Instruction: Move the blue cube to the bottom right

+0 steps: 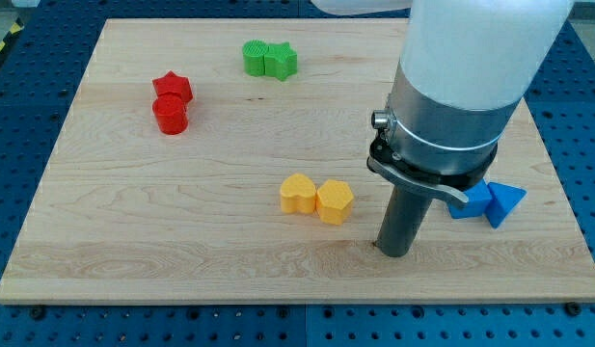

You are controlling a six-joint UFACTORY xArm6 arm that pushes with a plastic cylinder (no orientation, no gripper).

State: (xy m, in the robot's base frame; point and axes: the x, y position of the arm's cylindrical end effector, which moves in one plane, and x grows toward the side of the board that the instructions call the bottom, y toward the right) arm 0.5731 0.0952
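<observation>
You see a wooden board (181, 241) on a blue pegboard bench (577, 58). It holds two red, two green, two yellow, two blue blocks. There is no pincer; my tip (393, 253) sits bare. The blue cube (476, 200) lies at the tip's 2 o'clock.

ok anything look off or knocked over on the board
Nothing stands out. The blocks sit flat in four tidy pairs: red, green, yellow and blue, the blue pair partly hidden behind the arm. My tip rests on bare wood between the yellow and blue pairs, touching neither.
</observation>
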